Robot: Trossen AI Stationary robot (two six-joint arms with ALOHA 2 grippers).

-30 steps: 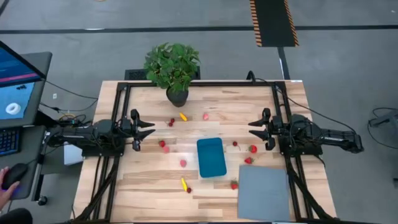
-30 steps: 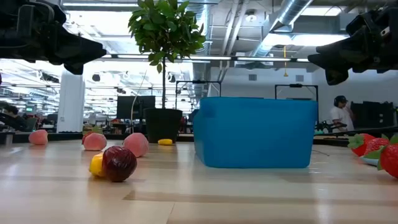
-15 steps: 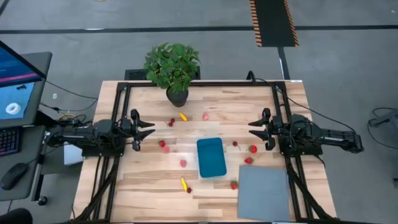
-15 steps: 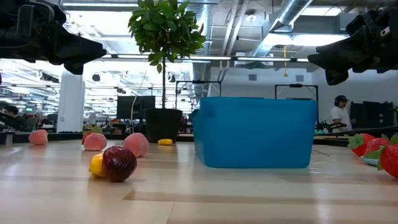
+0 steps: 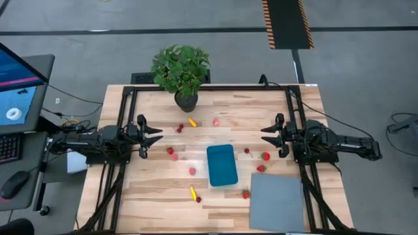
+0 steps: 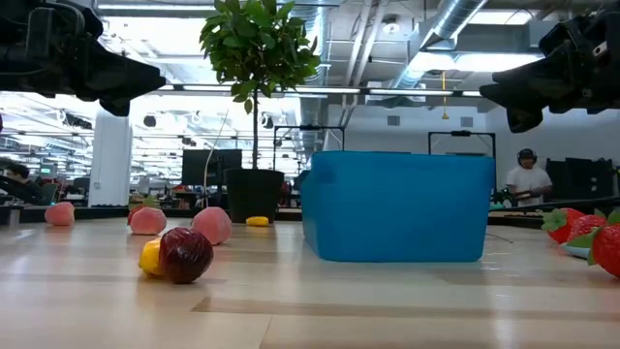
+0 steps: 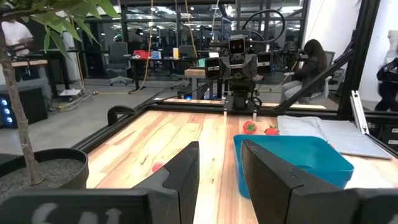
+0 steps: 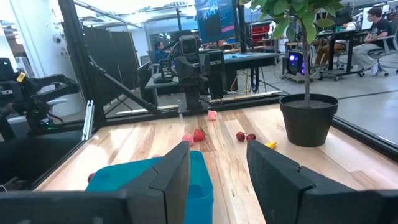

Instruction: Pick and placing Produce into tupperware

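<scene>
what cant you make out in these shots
- Inside of the tupperware: low view, its own near wall hides it.
- Yellow piece: low view, the dark red piece covers most of it.
- Strawberries: low view, cut by the right edge.
- Produce types: high view, too small.

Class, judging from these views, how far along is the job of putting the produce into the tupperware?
Done: nothing; the teal tupperware looks empty. In hand: nothing; the left end effector and right end effector are open above the table's two sides. Left: all the produce, such as a strawberry and a yellow piece, lies scattered on the wooden table.
</scene>
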